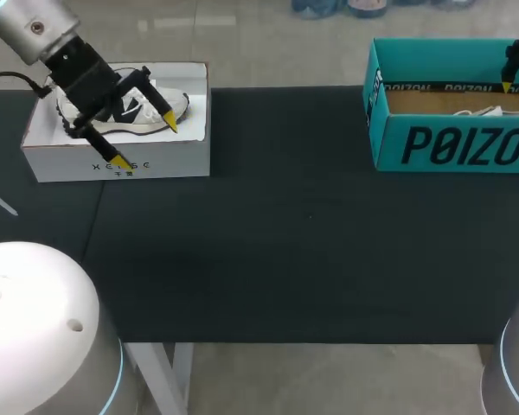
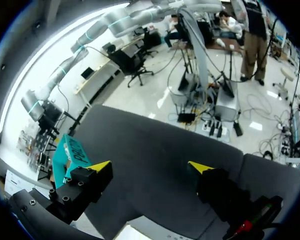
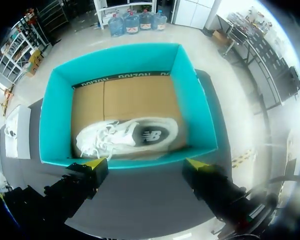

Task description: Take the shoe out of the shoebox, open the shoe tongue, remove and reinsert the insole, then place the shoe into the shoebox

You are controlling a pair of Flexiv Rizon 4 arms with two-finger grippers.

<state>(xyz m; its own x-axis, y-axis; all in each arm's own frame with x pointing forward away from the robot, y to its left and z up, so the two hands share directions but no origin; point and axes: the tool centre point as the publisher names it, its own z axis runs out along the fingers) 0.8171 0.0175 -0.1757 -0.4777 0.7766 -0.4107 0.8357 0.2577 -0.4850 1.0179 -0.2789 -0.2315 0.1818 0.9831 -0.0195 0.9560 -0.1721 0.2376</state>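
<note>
Head view, left gripper (image 1: 145, 141): I see it over the white shoebox (image 1: 190, 160), fingers spread wide and gripping nothing.
Head view, black-and-white shoe (image 1: 143, 108): it lies inside the white shoebox, partly hidden by my left arm.
Head view, teal shoebox (image 1: 450, 143): it stands at the far right of the dark table (image 1: 311, 242), well apart from the white one, with a white shoe (image 1: 489, 111) showing just above its wall.
Head view, right gripper (image 1: 507, 85): it sits at the frame's edge above the teal shoebox; from here I cannot tell how its fingers stand.
Left wrist view, left gripper (image 2: 150, 166): the yellow tips are apart with only table between them, and the teal shoebox (image 2: 72, 152) is off to the left.
Right wrist view, right gripper (image 3: 146, 163): it is released, its tips above the near wall of the teal shoebox (image 3: 122, 57).
Right wrist view, white shoe (image 3: 125, 136): it stands on its sole on the box's brown floor, untouched.
</note>
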